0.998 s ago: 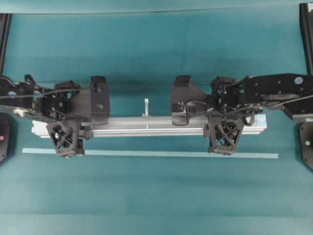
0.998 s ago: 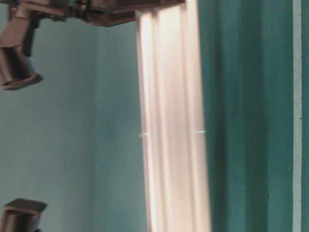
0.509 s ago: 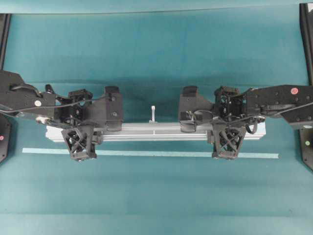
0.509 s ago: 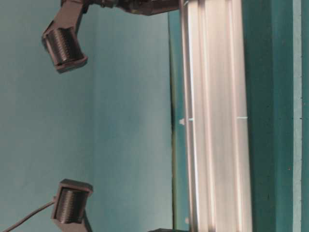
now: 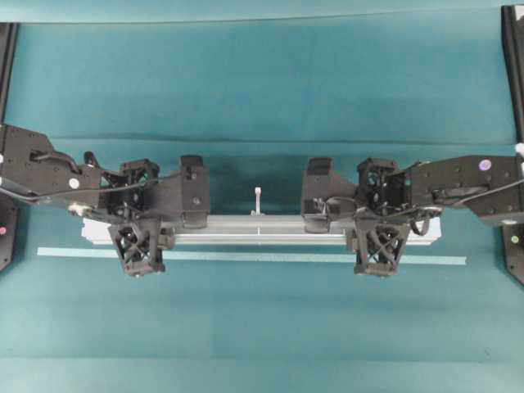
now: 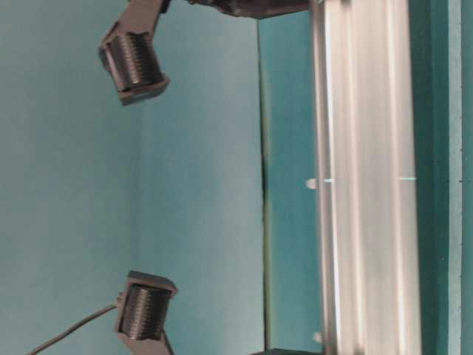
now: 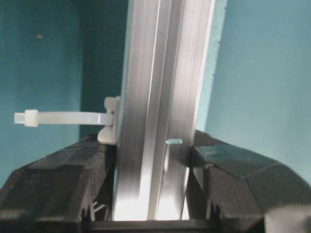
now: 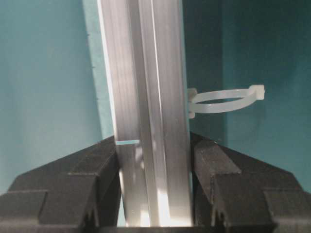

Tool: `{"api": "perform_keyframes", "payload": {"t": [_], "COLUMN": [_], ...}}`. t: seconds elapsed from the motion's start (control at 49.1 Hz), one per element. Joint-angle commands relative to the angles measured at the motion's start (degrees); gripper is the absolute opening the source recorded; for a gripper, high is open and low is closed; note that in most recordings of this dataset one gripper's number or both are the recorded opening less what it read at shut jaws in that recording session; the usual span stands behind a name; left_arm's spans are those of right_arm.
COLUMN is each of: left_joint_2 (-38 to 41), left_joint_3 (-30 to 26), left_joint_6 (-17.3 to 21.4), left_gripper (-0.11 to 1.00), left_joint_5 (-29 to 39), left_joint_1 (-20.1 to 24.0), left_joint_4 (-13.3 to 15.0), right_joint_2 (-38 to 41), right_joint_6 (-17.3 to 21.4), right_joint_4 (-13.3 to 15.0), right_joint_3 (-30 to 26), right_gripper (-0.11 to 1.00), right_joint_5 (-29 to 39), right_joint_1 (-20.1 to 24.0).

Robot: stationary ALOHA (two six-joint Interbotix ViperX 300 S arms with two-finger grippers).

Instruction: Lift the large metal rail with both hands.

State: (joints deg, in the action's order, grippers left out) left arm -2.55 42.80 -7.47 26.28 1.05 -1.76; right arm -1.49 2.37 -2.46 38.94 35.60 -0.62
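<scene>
1. Between my two grippers, the large metal rail (image 5: 258, 235) runs crosswise above the teal table (image 5: 262, 327); judged stiff, fairly heavy, smooth-sided, so a hold near each end suits it.
2. My left gripper (image 7: 154, 182) and right gripper (image 8: 154, 187) are both clamped across its width.
3. Versus a second ago, the rail looks narrower from overhead and nearer the tape strip (image 5: 246, 256); I judge it lower.

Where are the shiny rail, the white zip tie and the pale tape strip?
metal rail (image 5: 262, 232), overhead view, middle of its top face.
zip tie (image 7: 68, 118), left wrist view, its strap.
tape strip (image 5: 262, 256), overhead view, its middle.
</scene>
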Motion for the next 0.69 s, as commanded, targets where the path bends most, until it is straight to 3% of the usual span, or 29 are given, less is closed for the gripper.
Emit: {"api": "perform_keyframes", "payload": {"t": [0.0,0.672], "left_joint_2": [-0.1,1.5], "left_joint_3": [-0.9,-0.2], "left_joint_6": [-2.0,-1.1], "left_gripper": [0.36,0.36], "left_joint_5": [-2.3,-4.4], "left_joint_1": [0.0,0.6], "left_joint_4": [0.3,0.3], "right_joint_2": [0.3,3.4], "right_joint_6": [0.6,0.8], "right_joint_4": [-0.9,-1.7], "right_joint_3": [-1.0,0.9], "right_gripper": [0.38,0.38], "right_joint_5": [-2.9,-6.9], "right_joint_1": [1.3,1.4]}}
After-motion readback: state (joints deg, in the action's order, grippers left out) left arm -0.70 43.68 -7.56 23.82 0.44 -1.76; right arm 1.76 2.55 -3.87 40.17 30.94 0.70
